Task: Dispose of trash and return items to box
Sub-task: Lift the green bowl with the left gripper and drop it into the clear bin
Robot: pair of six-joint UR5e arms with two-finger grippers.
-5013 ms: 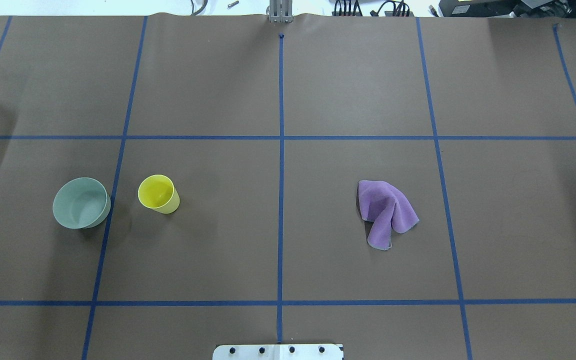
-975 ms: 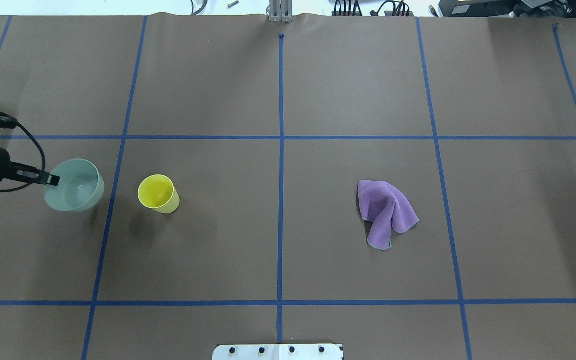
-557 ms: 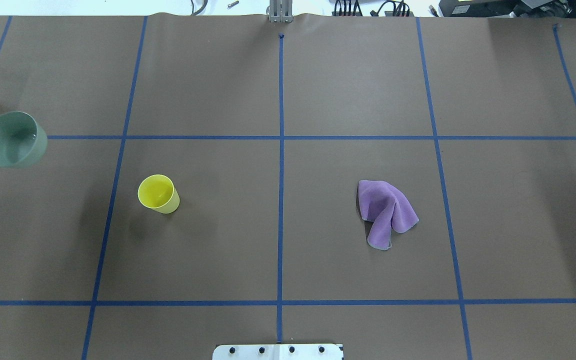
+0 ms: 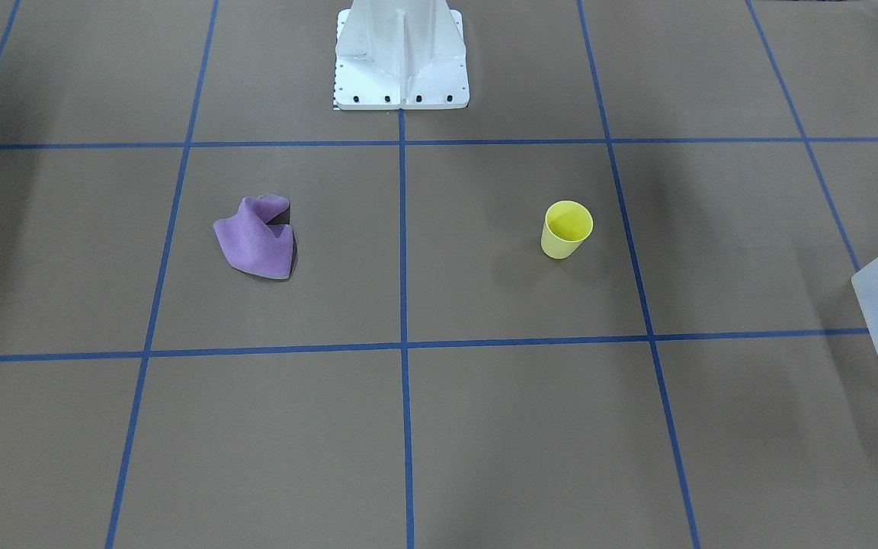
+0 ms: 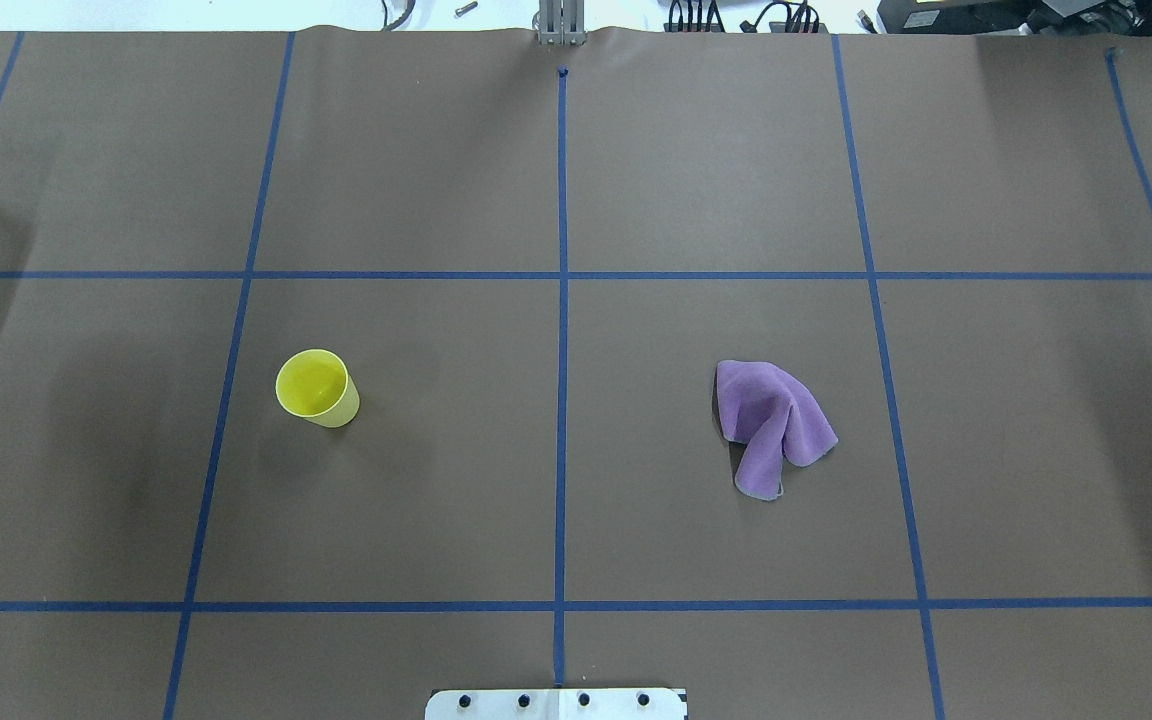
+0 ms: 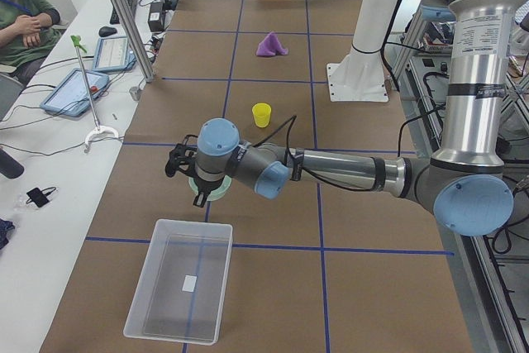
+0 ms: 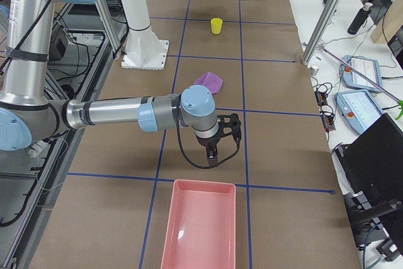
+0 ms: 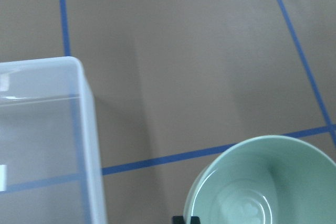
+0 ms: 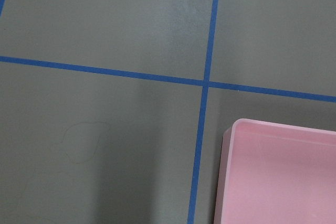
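Bowl [image 8: 252, 190] has left mid-table and is now beside box [image 8: 86, 129], rim pinched in my left gripper [image 8: 186, 220]. Cup [image 5: 316, 387] and cloth [image 5: 771, 425] remain. Right gripper [image 7: 213, 154]: empty; can't tell if open or closed.

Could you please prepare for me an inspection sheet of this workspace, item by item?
Surface: brown paper table with blue tape grid; nothing spilled seen.
Job's things: yellow cup upright on the table; teal bowl held beside the box, not yet in it.
Clutter: purple cloth crumpled; pink tray, nothing seen in it.
Grippers: left gripper grips the bowl's rim; right gripper near the pink tray, empty, whether open or closed unclear.
Cables: black loop at right wrist.
Surroundings: seated operator by side bench.
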